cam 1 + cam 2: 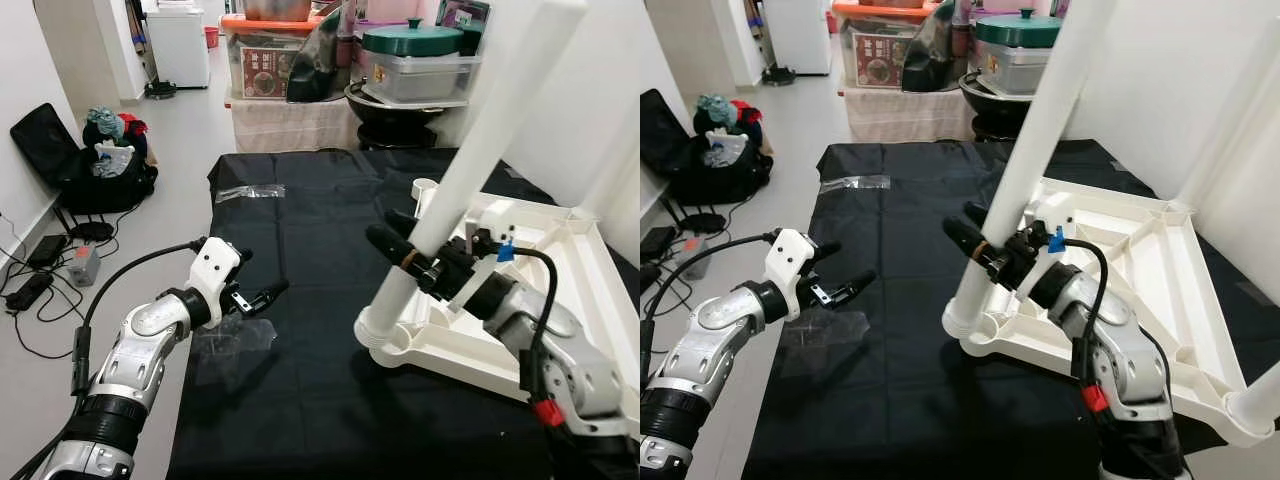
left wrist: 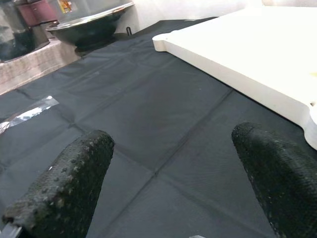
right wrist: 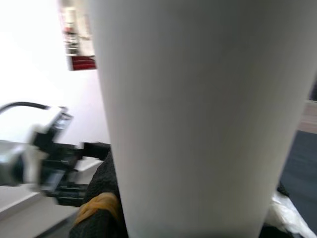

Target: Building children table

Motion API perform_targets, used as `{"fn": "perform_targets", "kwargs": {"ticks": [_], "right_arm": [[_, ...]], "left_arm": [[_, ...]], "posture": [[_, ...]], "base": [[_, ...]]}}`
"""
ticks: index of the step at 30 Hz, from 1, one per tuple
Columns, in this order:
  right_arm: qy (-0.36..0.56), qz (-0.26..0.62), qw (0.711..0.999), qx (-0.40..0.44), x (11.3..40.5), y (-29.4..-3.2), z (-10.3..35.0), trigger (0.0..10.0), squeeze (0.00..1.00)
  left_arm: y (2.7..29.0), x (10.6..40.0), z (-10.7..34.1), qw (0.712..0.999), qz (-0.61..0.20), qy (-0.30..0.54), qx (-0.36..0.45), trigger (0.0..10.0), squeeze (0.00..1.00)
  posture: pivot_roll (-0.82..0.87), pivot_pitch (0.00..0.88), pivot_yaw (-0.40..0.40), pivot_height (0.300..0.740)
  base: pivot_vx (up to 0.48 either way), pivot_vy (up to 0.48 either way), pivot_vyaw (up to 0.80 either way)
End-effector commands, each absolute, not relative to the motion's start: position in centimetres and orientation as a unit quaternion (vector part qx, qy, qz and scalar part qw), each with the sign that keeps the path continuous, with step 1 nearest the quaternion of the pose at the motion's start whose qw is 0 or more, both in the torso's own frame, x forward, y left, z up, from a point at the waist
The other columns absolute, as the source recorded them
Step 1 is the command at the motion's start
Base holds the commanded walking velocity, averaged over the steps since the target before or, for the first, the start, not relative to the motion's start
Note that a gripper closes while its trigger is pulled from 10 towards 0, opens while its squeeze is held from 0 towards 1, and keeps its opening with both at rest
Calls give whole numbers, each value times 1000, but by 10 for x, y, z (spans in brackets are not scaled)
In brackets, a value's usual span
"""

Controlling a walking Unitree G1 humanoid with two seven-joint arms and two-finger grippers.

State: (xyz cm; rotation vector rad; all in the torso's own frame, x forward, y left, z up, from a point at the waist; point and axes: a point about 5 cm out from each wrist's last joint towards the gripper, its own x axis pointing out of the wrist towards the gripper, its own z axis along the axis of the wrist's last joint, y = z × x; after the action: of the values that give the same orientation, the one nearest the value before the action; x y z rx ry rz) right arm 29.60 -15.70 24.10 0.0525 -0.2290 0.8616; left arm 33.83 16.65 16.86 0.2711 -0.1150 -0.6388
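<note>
1. Black cloth-covered table: upturned white tabletop lies on your right.
2. Right gripper is clamped on the leg, which tilts from the corner socket.
3. Left gripper, fingers apart, hovers well clear

Between the left claw and the upturned white table top lies a broad stretch of bare black cloth, open for passage. A clear plastic bag lies flat on the cloth farther back, another clear sheet just under the left claw. The tilted white leg, gripped by the right claw, crosses the space above the table top's near corner. Storage boxes and a cloth-draped stand close the far edge.
</note>
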Motion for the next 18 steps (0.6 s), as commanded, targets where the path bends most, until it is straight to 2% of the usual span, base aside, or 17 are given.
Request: {"fn": "perform_targets", "kwargs": {"ticks": [1,3,6,11,18], "right_arm": [[-106,451,886,28,298,-151,241,0,0],[-95,494,864,22,302,-140,240,0,0],[-94,507,857,12,308,-134,242,0,0],[-102,500,860,0,314,-137,249,0,0],[-121,471,873,-43,321,-162,267,0,0]], "left_arm": [[168,339,169,940,-310,-55,134,10000,0],[168,339,168,940,-309,-55,133,10000,0],[169,338,169,941,-305,-57,133,10000,0],[172,336,167,942,-302,-55,134,10000,0],[171,335,165,943,-300,-53,132,10000,0]], "posture": [[57,0,-36,740],[71,0,-50,740],[78,0,-57,740],[81,0,-63,740],[68,0,-62,740]], "base": [[0,0,0],[0,0,0],[0,0,0],[0,0,0],[0,0,0]]}}
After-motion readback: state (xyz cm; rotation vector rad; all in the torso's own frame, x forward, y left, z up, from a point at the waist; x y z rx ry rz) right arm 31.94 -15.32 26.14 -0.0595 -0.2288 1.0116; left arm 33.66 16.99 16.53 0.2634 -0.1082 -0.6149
